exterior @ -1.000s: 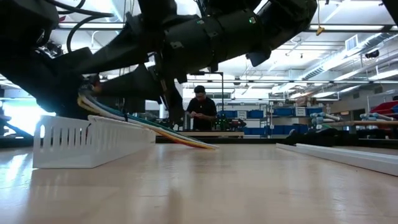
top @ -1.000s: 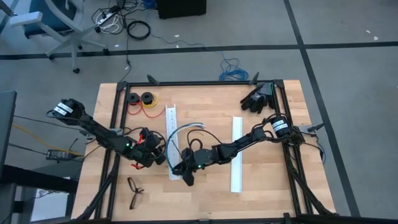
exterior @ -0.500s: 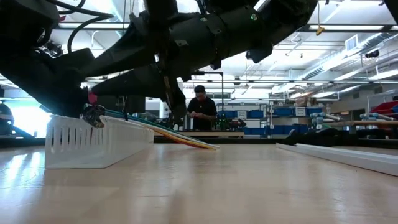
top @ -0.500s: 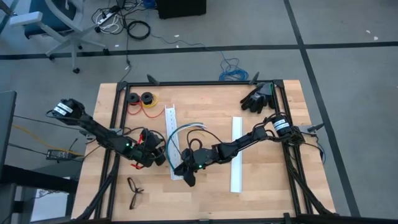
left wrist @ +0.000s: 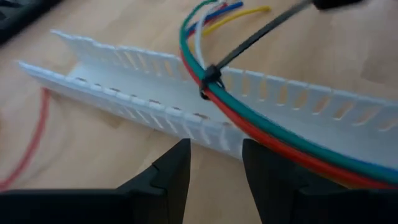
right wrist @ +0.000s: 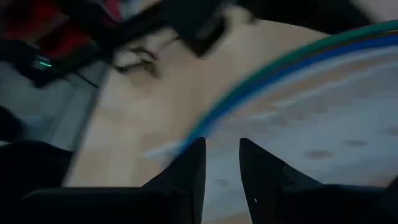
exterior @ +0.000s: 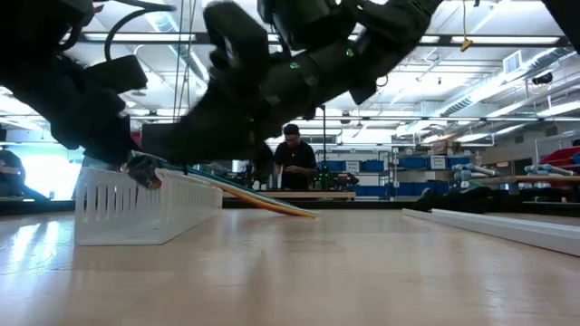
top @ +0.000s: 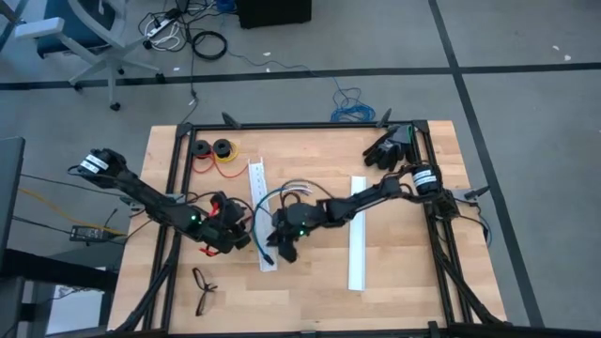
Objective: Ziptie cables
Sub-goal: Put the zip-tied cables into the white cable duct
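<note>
My left gripper and right gripper meet at the white rail, both hovering over the cables.

From my left wrist camera, the left fingers stand apart, grasping nothing; the cables arc across the rail just beyond them, with the ziptie already looped around the bundle (head snug against the wires). The right gripper sits just beside the bundle, toward the tabletop's near edge, a narrow gap between its fingers; I cannot tell whether it grips anything.
</note>
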Motion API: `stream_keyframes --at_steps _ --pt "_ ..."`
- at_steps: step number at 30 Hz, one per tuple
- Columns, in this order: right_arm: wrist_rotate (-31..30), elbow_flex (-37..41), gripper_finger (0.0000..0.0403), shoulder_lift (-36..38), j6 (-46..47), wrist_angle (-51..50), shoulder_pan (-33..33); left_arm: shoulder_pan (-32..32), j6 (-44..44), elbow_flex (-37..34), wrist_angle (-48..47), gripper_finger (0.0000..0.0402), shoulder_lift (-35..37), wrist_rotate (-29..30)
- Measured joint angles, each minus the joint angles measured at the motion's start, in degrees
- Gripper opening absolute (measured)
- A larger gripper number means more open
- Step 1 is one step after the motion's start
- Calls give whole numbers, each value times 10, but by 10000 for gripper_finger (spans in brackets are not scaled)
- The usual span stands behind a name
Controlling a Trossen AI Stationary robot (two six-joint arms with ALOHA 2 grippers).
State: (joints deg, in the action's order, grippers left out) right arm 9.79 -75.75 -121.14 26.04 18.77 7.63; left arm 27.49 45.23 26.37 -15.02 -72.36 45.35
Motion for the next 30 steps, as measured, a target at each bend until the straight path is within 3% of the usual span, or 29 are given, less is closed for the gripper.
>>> stream_keyframes --at_steps 6,11,17,20,23,30 --pt "-102 0 57 90 -100 -236 -26 -1 0 9 -26 156 0 10" --pt "-148 0 43 142 -231 -298 -40 -1 0 9 -32 156 0 42" --pt "-147 0 43 146 -363 -306 -82 -1 2 9 -48 156 0 46" --pt "-142 -1 51 132 -386 -313 -111 -1 8 9 -47 156 0 38" --pt "-99 0 67 109 -406 -324 -132 -1 27 9 -53 156 0 28" --pt "-45 0 129 56 -411 -314 -161 -1 61 9 -94 156 0 25"
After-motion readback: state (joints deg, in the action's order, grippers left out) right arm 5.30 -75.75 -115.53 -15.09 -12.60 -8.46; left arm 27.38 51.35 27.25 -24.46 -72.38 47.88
